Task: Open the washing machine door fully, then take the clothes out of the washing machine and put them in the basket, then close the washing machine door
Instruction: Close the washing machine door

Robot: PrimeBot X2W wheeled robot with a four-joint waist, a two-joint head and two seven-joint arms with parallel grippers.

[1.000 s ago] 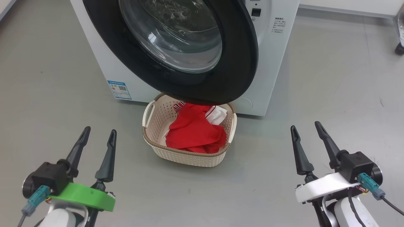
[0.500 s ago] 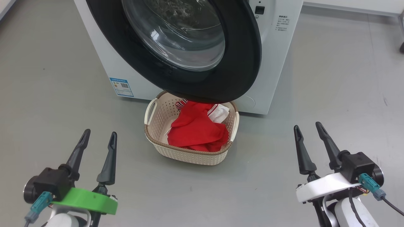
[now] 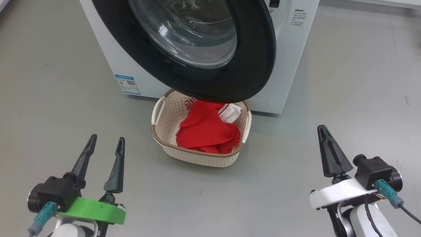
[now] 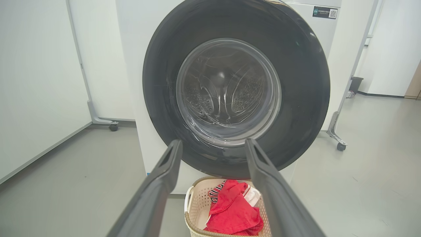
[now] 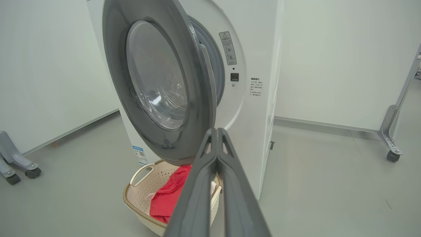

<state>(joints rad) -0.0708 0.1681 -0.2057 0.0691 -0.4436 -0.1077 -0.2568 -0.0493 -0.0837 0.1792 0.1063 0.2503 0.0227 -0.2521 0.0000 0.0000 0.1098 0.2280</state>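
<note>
Room: you are looking at a smooth grey floor (image 3: 49,98), with white wall panels (image 4: 33,82) on castor feet (image 4: 113,126) behind the appliance.
Clothes: the red garment (image 3: 207,131) with white trim lies bunched inside the basket, heaped toward its right and far side, and no gripper touches it.
Basket: the cream perforated basket (image 3: 197,158) stands on the floor, just in front of the washing machine's base, roughly midway between your two arms and farther out than both.
Door: the washing machine door (image 3: 256,65) stands partly swung out. In your right wrist view its right edge is off the cabinet front. Its lower black rim hangs over the far part of the basket, and the steel drum shows through the glass bowl.
Washing machine: the white washing machine (image 3: 289,59) fills the far centre. A small blue sticker (image 3: 127,84) sits low on its front, left of the basket.
Left gripper: your left gripper (image 3: 107,137) hovers near left above the floor, fingers spread wide with nothing between them.
Right gripper: your right gripper (image 3: 321,128) hovers near right, fingers pressed together into one point, empty and well apart from the basket and door.
</note>
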